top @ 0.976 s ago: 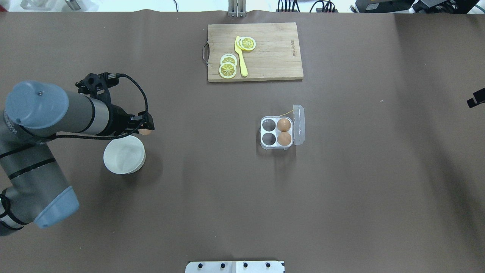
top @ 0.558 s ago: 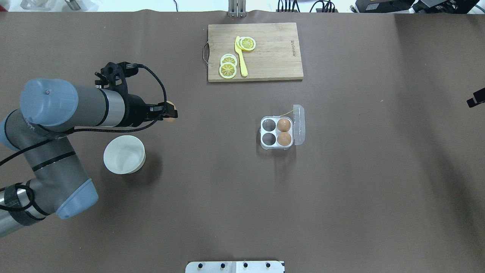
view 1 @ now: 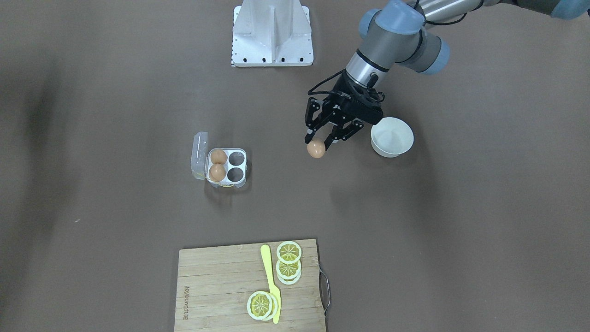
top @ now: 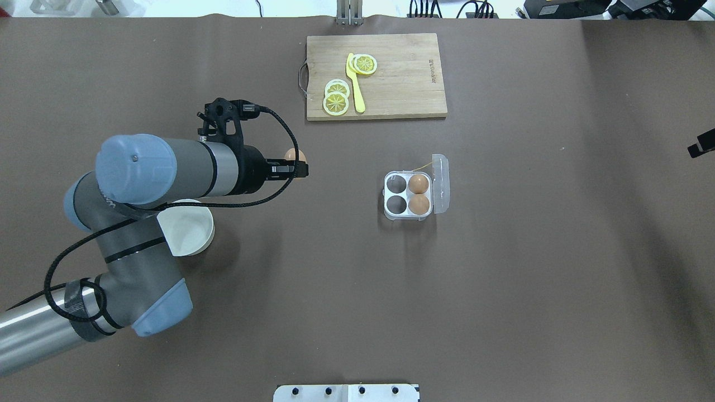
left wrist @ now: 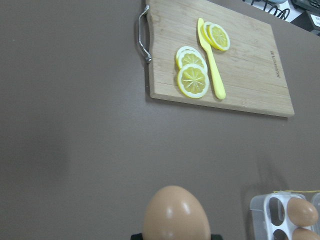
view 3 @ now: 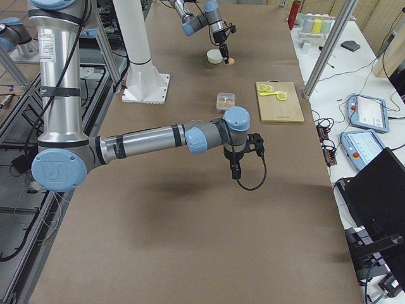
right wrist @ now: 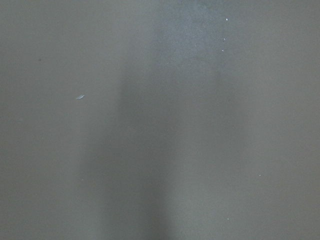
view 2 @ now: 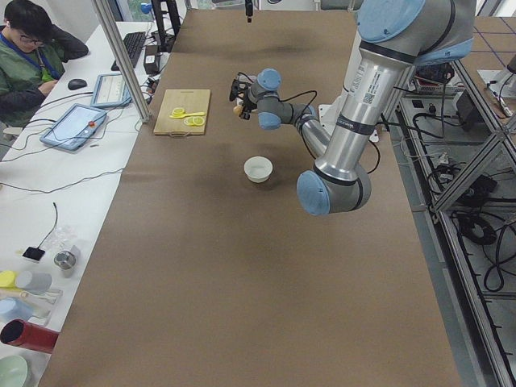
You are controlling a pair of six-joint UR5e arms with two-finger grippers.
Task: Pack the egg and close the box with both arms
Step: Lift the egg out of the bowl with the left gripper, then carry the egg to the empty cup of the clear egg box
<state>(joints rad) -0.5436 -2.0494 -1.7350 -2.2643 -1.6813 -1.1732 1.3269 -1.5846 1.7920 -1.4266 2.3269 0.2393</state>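
Plainly, the left gripper (view 1: 317, 141) pinched the egg (view 1: 315, 149) at its fingertips mid-frame, well right of the open egg box (view 1: 227, 165). I couldn't tell how the right gripper (view 3: 235, 170) stood.

I count three eggs: one egg (view 1: 315, 149) in my left pincer (view 1: 317, 141), and two eggs (top: 418, 183) (top: 419, 205) on the 3 o'clock side of the one box (top: 386, 195), seen from overhead (its two 9 o'clock cells are empty). One bowl (top: 187, 226), one cutting board (top: 402, 84), one yellow knife (top: 356, 89), and at least four lemon slices (top: 335, 103), overlapping. Two arms: my left arm (top: 179, 167) and my right arm (view 3: 145, 142).
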